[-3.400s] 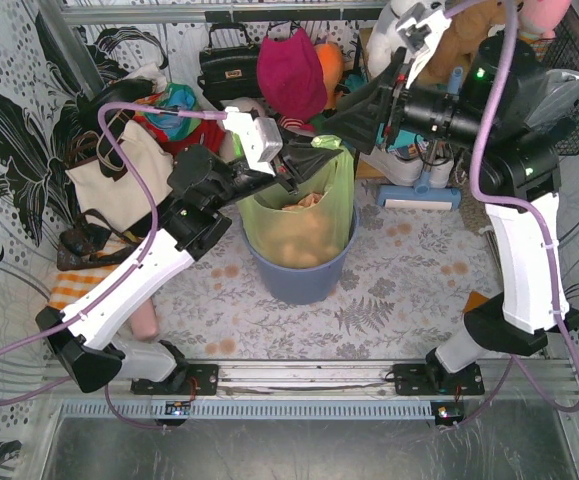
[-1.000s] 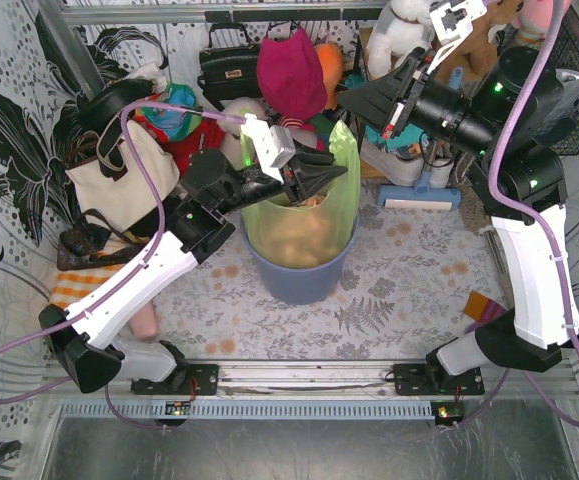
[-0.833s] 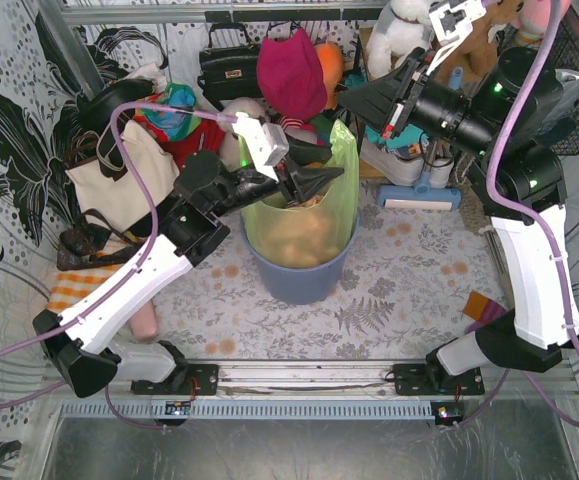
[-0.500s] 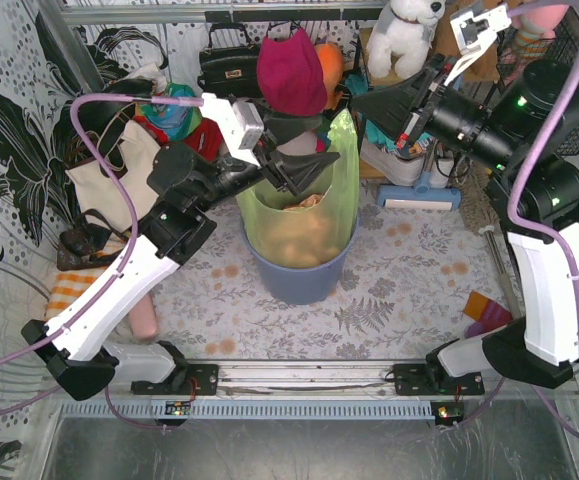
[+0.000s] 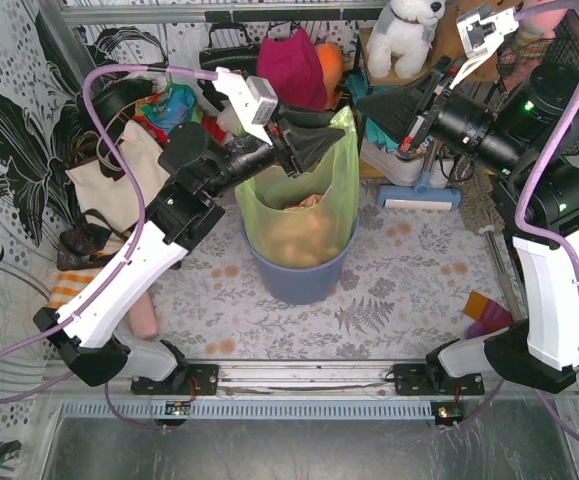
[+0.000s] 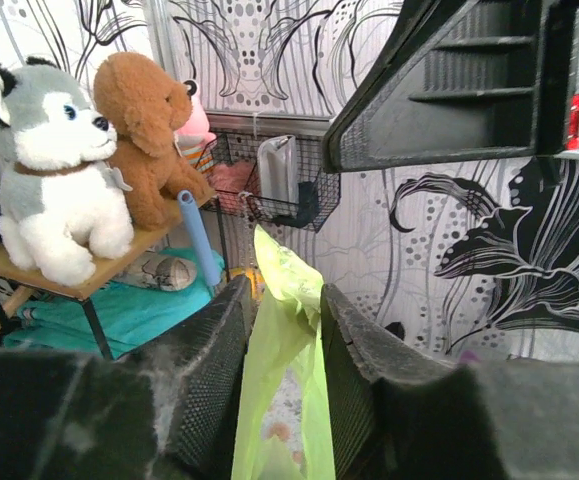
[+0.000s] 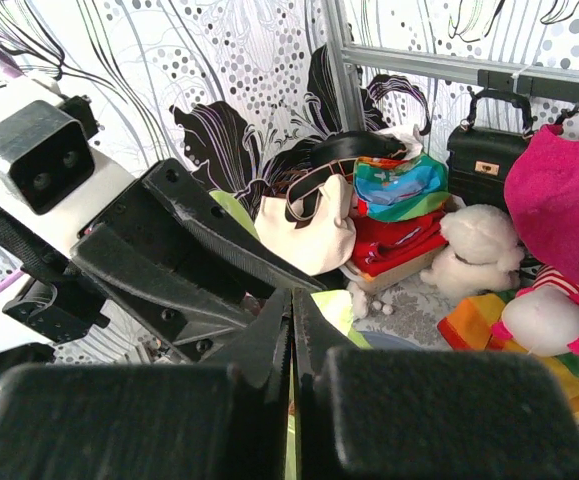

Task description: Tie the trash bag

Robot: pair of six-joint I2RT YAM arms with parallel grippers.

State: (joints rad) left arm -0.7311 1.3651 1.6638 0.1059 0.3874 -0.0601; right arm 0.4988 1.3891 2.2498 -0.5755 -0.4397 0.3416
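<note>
**Left pincer** (image 6: pixel 284 292): the two fingers (image 6: pixel 209 370) grip a bunched strip of the trash bag (image 6: pixel 285 400). The strip rises between them and ends in a crumpled tip just above the fingertips.

**Right pincer** (image 7: pixel 291 315): the fingers are pressed together just short of the bag's thin film. A sliver of green shows low in the slit, and more film lies just right of the tip.

**Top view:** the bag's mouth stands up in one peak, at the left pincer's fingertips. The right pincer is just beyond and to the right of the left one. Below both pincers the bag's body hangs into the round blue-grey bin (image 5: pixel 299 282), with crumpled tan paper showing through the plastic.

**Ahead of the left pincer:** a grey-and-white plush dog (image 6: pixel 49 150) and a brown plush dog (image 6: pixel 149 130) sit side by side, touching, on a wooden shelf (image 6: pixel 89 270).

**Ahead of the right pincer:** the left arm's black fingers are nearest. A cream tote bag (image 7: pixel 314 228) lies farther off, with a black handbag (image 7: pixel 494 150) to its right.
</note>
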